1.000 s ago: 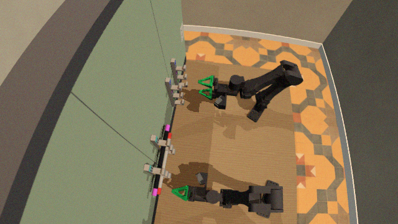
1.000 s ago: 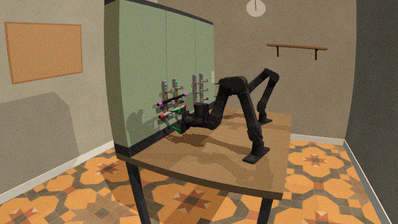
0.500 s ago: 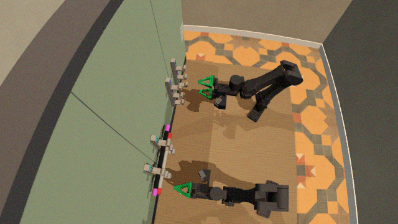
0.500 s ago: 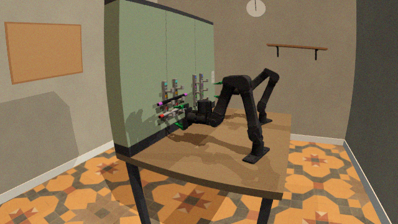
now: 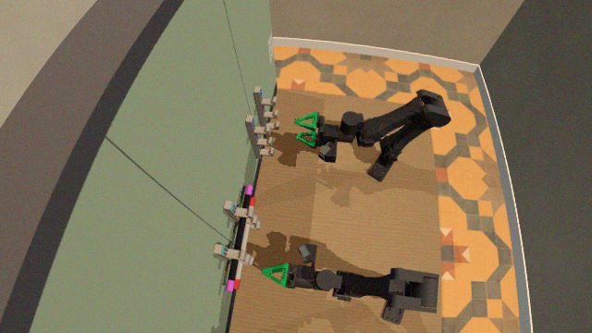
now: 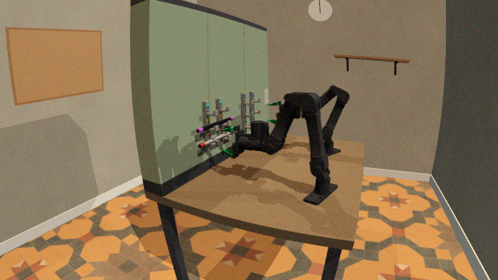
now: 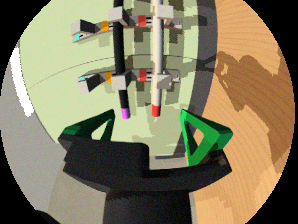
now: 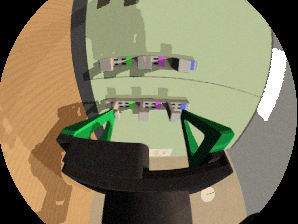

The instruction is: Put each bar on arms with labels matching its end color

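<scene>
In the top view, you are seeing the left rack (image 5: pixel 228 208) (image 6: pixel 205 113) (image 7: pixel 89 84) at the lower left of the frame, and the right rack (image 5: pixel 250 122) (image 6: pixel 243 105) (image 8: pixel 145 62) above it; both are hanging on the green wall (image 5: pixel 185 116) (image 6: pixel 179 58).

You are finding both bars on the left rack: the black bar (image 5: pixel 240 236) (image 6: pixel 214 125) (image 7: pixel 119 45), with magenta ends, is lying across the middle, orange-labeled pair; the white bar (image 5: pixel 244 240) (image 6: pixel 214 140) (image 7: pixel 158 50), with red ends, is lying below it on the red-labeled pair, so its colors are matching. The right rack is carrying blue labels at the top, purple in the middle and green at the bottom; its arms are holding no bar.

You are viewing the left gripper (image 5: pixel 263 273) (image 6: pixel 222 140) (image 7: pixel 147 112) at the lower left of the top view, near the bars' ends; its jaws are standing fully spread, pinching nothing; in the left wrist view, both bar ends are pointing toward the gap between its fingers.

You are viewing the right gripper (image 5: pixel 296 129) (image 6: pixel 268 112) (image 8: pixel 147 113) at the upper center of the top view; it is facing the right rack, standing apart from it; its jaws are also fully spread, with nothing between them.
</scene>
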